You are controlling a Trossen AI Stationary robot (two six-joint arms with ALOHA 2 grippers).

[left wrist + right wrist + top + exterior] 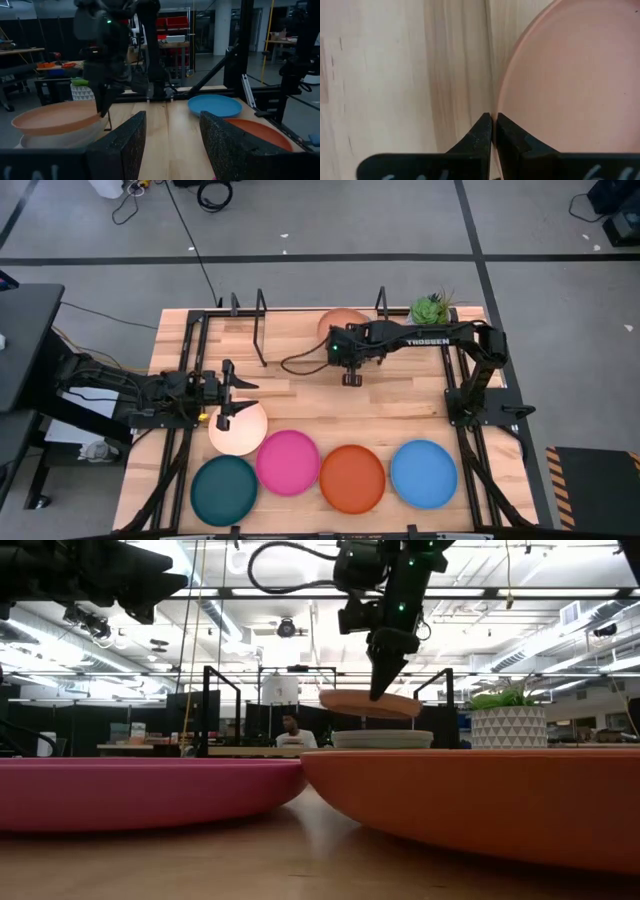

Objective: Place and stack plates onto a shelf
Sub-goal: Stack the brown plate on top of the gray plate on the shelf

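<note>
My right gripper [492, 131] is shut on the tan plate [368, 703], which it holds just above a pale grey plate [382, 739] on the shelf [295, 330], between the black hoops [261, 328]. Whether further plates lie under the grey one is unclear. My left gripper [228, 395] is open and raised over the far-left part of the cream-peach plate [240, 432], touching nothing. The teal [224, 488], pink [288, 462], orange [352, 478] and blue [424, 473] plates lie flat in a row along the near edge. My right gripper pinches the tan plate's rim [498, 107] between its two fingers, coming from above and pointing down. The plate juts out sideways from the fingertips [377, 690], nearly level. It is lifted clear, with a gap above the grey plate.
A potted green plant [431, 308] stands at the far right corner beside the shelf. Black frame rails [452, 380] run along both table sides. Bare wood lies between the shelf and the row of plates. A person [290, 730] sits in the room beyond the table.
</note>
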